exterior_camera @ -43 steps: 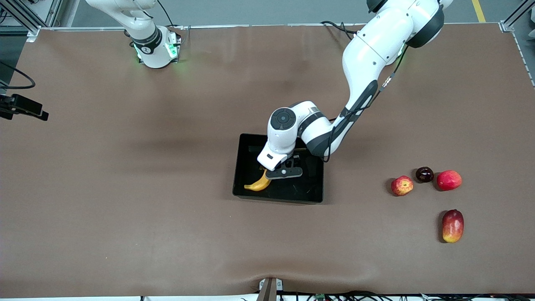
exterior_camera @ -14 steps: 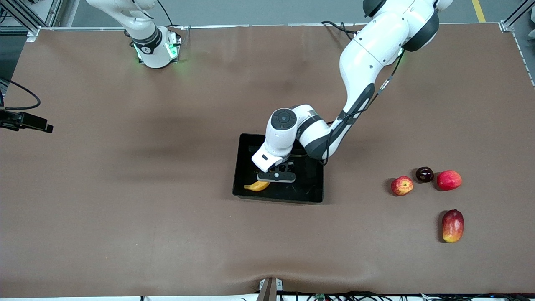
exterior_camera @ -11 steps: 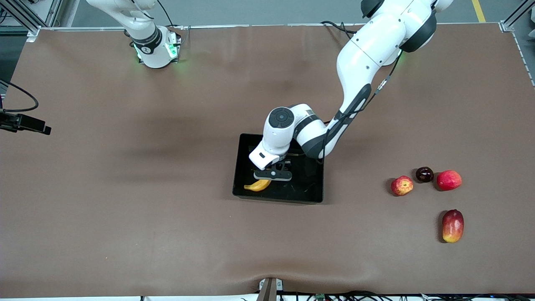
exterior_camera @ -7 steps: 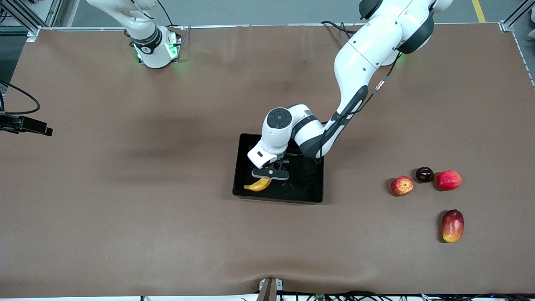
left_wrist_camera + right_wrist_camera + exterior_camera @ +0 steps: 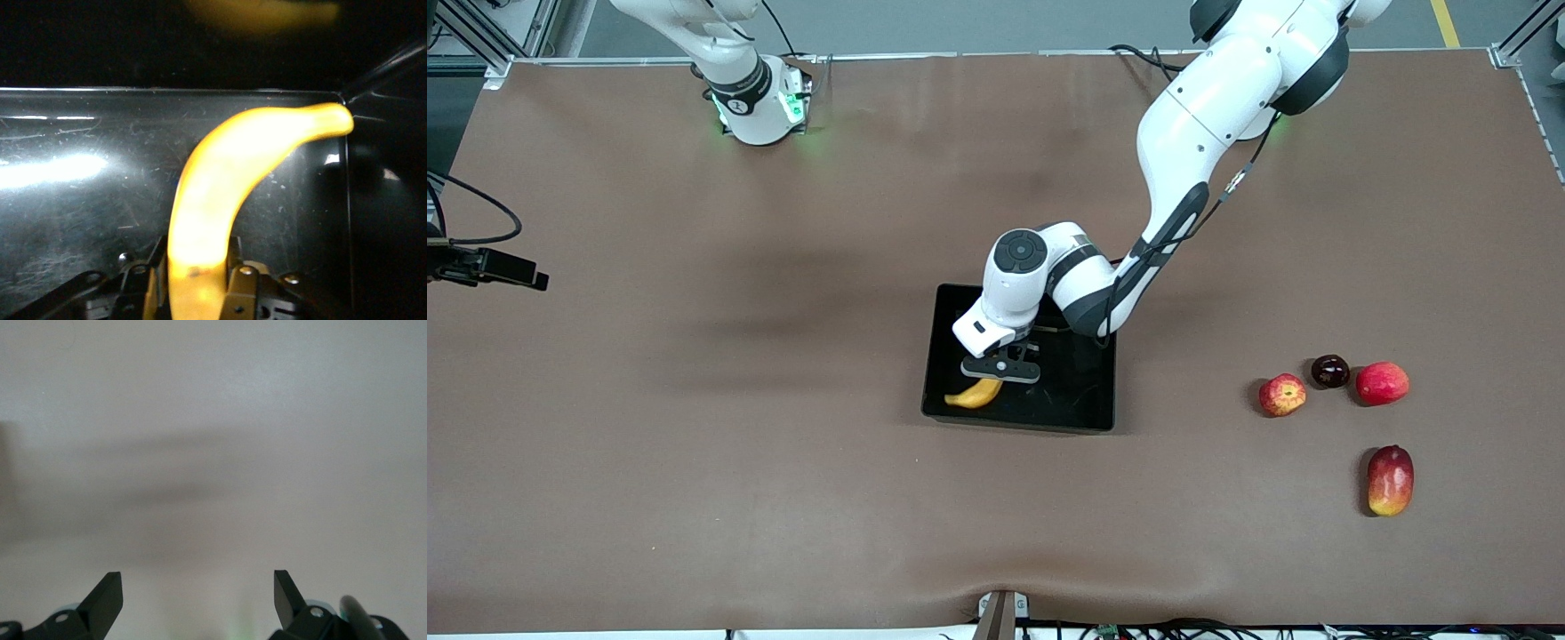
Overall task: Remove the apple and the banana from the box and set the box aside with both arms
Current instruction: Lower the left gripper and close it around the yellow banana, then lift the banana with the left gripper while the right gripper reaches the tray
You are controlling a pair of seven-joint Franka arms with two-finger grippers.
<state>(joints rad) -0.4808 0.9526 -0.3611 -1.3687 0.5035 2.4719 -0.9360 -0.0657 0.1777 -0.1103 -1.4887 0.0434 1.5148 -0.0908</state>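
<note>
The left gripper [image 5: 1000, 374] is down in the black box [image 5: 1089, 411], jaws clenched on the banana [image 5: 220, 193] — the apple [image 5: 1282, 395] sits on the tabletop [image 5: 694, 444] toward the left arm's end. The right gripper [image 5: 198, 593] waits, jaws spread.

A brown worktop [image 5: 720, 427] fills most of the frame. At the right of the frame, a dark, nearly black round fruit [image 5: 1330, 371] lies close beside a plain red round fruit [image 5: 1383, 383]. Lower in the frame, set apart from that pair, lies an oblong red-and-yellow mango [image 5: 1391, 480], its long side running up and down. At the bottom edge, near the middle, a small metal bracket [image 5: 1001, 610] stands above a tangle of cables [image 5: 1156, 629].
</note>
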